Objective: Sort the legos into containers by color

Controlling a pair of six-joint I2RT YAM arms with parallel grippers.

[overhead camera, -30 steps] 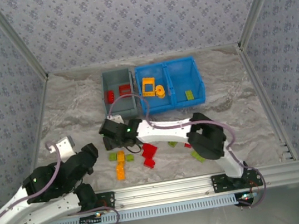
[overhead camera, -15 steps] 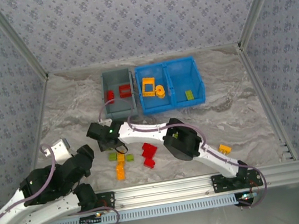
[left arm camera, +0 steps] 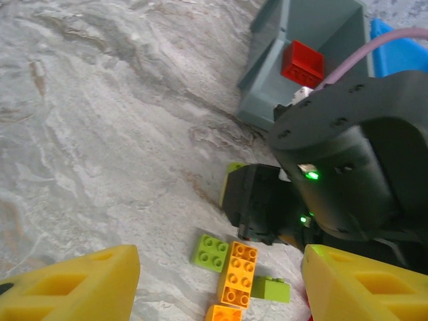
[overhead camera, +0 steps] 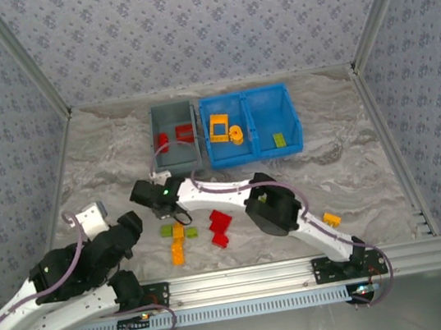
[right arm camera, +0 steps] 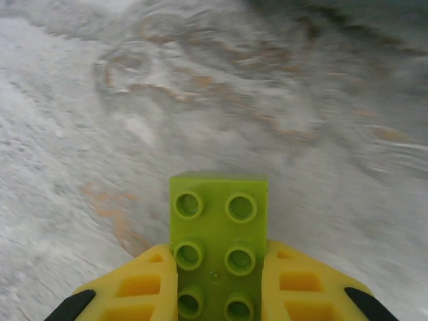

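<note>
The right end effector is gripping a lime green studded plastic brick between its yellow fingers, low over the marbled table and near the small gray open-top plastic bin. The brick may be touching the table, but the close wrist view is not showing that clearly. The left end effector is hanging at the left with its jaws spread wide, holding nothing. Red bricks are lying in the gray bin. Loose red, orange and lime bricks are lying in front of it.
</note>
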